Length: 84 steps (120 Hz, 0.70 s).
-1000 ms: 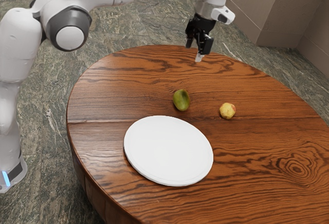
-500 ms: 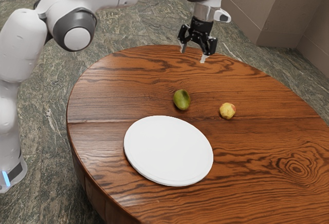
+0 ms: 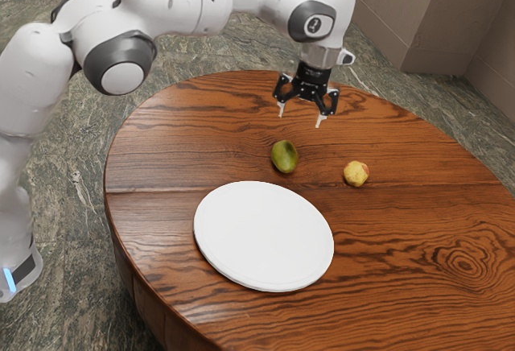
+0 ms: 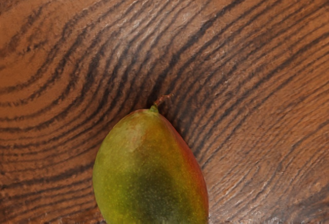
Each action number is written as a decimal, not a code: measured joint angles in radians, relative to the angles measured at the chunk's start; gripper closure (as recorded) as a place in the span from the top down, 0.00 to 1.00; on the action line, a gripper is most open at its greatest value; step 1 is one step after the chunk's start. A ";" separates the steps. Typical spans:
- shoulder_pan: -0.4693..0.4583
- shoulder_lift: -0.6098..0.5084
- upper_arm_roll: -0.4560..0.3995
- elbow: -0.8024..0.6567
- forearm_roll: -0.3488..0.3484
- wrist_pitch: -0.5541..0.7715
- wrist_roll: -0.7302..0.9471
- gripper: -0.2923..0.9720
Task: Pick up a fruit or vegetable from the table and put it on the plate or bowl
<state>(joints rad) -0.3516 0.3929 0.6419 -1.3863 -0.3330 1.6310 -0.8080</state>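
The white plate (image 3: 263,234) lies toward the exterior view's left of the wooden surface (image 3: 418,238), with the green-red mango (image 3: 283,156) near its far rim. My pincer (image 3: 299,117) hovers above the mango, fingers spread wide and empty, positioned, I judge, to descend for a grasp. A small yellow fruit (image 3: 356,173) sits further right.

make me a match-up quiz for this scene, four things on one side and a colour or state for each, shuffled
Things:
1. mango
2. yellow fruit
3. plate
4. end effector

Descriptions:
a. white, with nothing on it
b. open, holding nothing
c. green with a red side
d. small, furthest toward the exterior view's right

Pairs: 1-c, 2-d, 3-a, 4-b
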 joint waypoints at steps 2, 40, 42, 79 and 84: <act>-0.012 0.000 0.012 -0.010 -0.006 0.002 -0.011 0.77; -0.178 -0.010 0.184 -0.144 -0.075 0.046 -0.163 0.77; -0.183 -0.009 0.192 -0.146 -0.078 0.047 -0.169 0.77; -0.189 -0.008 0.219 -0.154 -0.091 0.057 -0.201 0.77; -0.190 -0.007 0.219 -0.160 -0.092 0.057 -0.201 0.77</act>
<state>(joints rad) -0.5414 0.3862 0.8604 -1.5458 -0.4249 1.6883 -1.0094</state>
